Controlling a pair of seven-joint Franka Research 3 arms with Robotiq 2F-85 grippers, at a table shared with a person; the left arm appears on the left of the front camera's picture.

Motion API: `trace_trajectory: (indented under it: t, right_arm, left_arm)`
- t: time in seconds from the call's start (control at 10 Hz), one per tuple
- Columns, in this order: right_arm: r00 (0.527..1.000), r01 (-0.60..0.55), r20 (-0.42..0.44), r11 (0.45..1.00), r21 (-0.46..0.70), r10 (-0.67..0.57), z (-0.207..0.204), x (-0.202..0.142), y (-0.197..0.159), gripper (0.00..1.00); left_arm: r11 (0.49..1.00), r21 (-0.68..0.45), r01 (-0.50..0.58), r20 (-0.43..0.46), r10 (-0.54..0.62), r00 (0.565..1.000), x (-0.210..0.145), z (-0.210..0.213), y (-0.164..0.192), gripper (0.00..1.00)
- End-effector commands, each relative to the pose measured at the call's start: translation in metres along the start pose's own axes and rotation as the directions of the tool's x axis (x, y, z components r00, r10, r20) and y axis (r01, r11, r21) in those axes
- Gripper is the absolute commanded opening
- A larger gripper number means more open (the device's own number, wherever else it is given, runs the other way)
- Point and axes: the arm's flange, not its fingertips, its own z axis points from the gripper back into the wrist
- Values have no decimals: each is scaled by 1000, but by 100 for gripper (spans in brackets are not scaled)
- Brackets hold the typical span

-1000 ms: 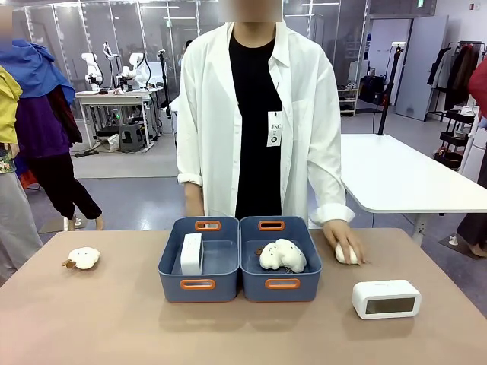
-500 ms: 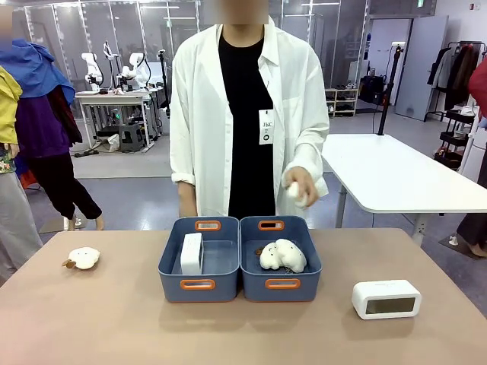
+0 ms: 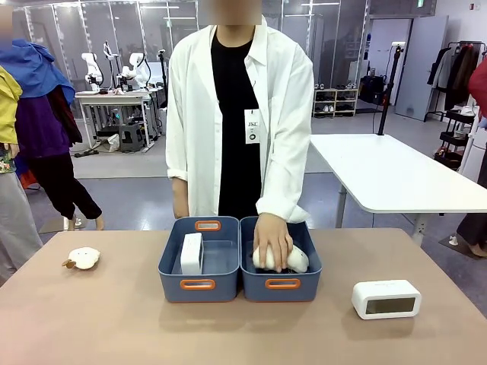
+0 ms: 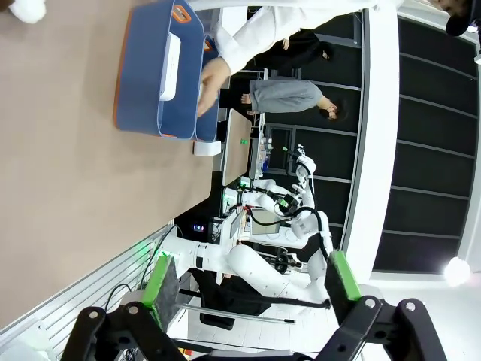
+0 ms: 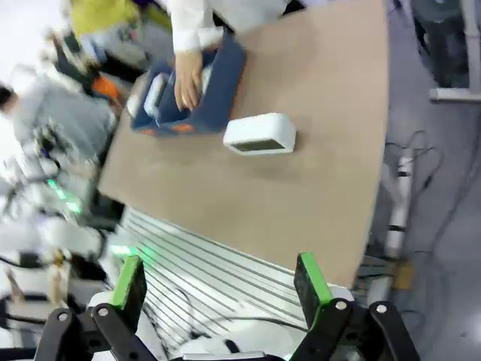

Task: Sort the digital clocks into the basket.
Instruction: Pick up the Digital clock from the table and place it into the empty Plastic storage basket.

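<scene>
- Since half a second ago the person's hand [image 3: 272, 242] has dropped from chest height into the right-hand bin [image 3: 308, 275], onto the plush toys [image 3: 297, 261].
- Right gripper [image 5: 221, 282]: fingers spread, empty. One digital clock [image 5: 260, 133] lies ahead on the table [image 5: 316, 173], well apart.
- Left gripper [image 4: 252, 282]: fingers spread, empty. Far ahead, the basket [image 4: 143, 75] holds the other clock [image 4: 170, 68] on edge.

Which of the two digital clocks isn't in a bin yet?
The clock on the table at the robot's right, LCD facing the robot; the other clock stands on edge inside the left bin.
</scene>
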Motion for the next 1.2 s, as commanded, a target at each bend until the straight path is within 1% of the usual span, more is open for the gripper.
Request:
trace_trajectory:
  t: [0.0, 0.1, 0.2, 0.3, 0.4, 0.5, 0.6, 0.7, 0.8, 0.9, 1.1]
  right_arm:
    - [906, -407, -177, 906, -115, 385, -39, 12, 25, 100]
    - [810, -564, -272, 818, -113, 520, -54, 23, 34, 100]
    - [693, -697, -336, 712, -86, 638, -73, 29, 43, 100]
    - [580, -793, -404, 604, -80, 707, -94, 32, 56, 100]
    - [507, -836, -436, 548, -39, 744, -107, 30, 65, 100]
    - [417, -894, -523, 438, -91, 744, -126, 23, 68, 100]
    - [352, -926, -522, 370, -74, 777, -141, 15, 74, 100]
    - [328, -934, -508, 353, -51, 796, -149, 10, 77, 100]
    - [351, -929, -488, 364, -73, 799, -151, 9, 76, 100]
    - [349, -912, -550, 410, -13, 759, -142, 28, 80, 100]
    - [349, -912, -550, 410, -13, 759, -142, 28, 80, 100]
  left_arm:
    - [1000, 10, 6, -8, -6, 1000, -5, 3, 1, 100]
    - [1000, 10, 6, -8, -6, 1000, -5, 3, 1, 100]
    - [1000, 10, 6, -8, -6, 1000, -5, 3, 1, 100]
    - [1000, 10, 6, -8, -6, 1000, -5, 3, 1, 100]
    - [1000, 10, 6, -8, -6, 1000, -5, 3, 1, 100]
    - [1000, 10, 6, -8, -6, 1000, -5, 3, 1, 100]
    - [1000, 10, 6, -8, -6, 1000, -5, 3, 1, 100]
    - [1000, 10, 6, -8, -6, 1000, -5, 3, 1, 100]
    - [1000, 10, 6, -8, -6, 1000, -5, 3, 1, 100]
    - [1000, 10, 6, -8, -6, 1000, -5, 3, 1, 100]
    - [1000, 10, 6, -8, -6, 1000, -5, 3, 1, 100]
